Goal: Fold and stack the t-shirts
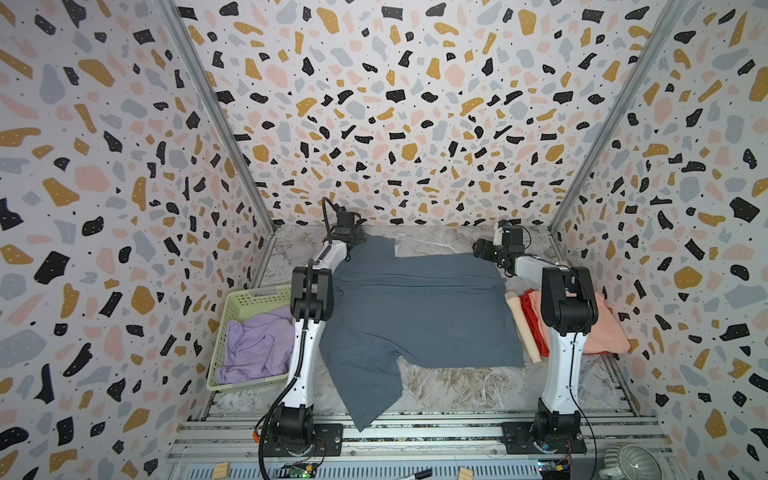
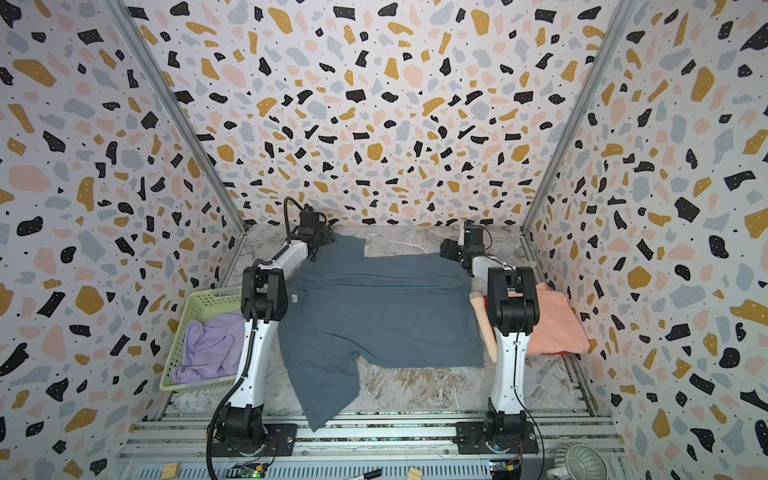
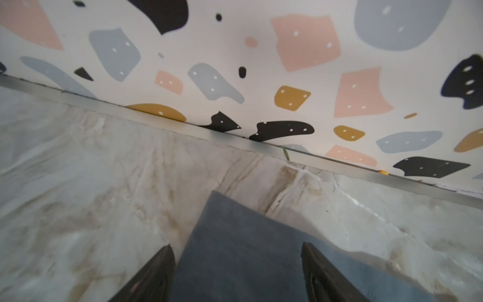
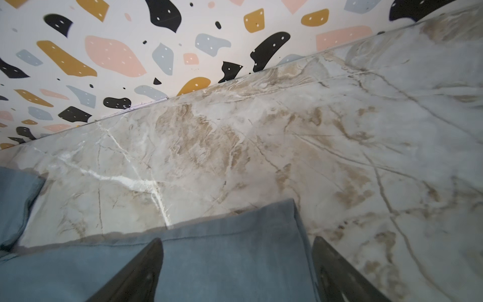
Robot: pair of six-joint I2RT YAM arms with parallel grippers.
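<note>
Jaws stand apart on both my arms. My left gripper (image 3: 235, 245) sits low over the far sleeve of the slate blue-grey t-shirt (image 1: 419, 307), and my right gripper (image 4: 236, 239) over its far hem corner. That shirt lies spread across the marbled table (image 1: 457, 386), its near sleeve reaching the front rails. I see the lilac t-shirt (image 1: 257, 345) crumpled in the green basket (image 1: 249, 297) at left. At right, the salmon pink t-shirt (image 1: 606, 332) lies on the red t-shirt (image 1: 534, 324).
</note>
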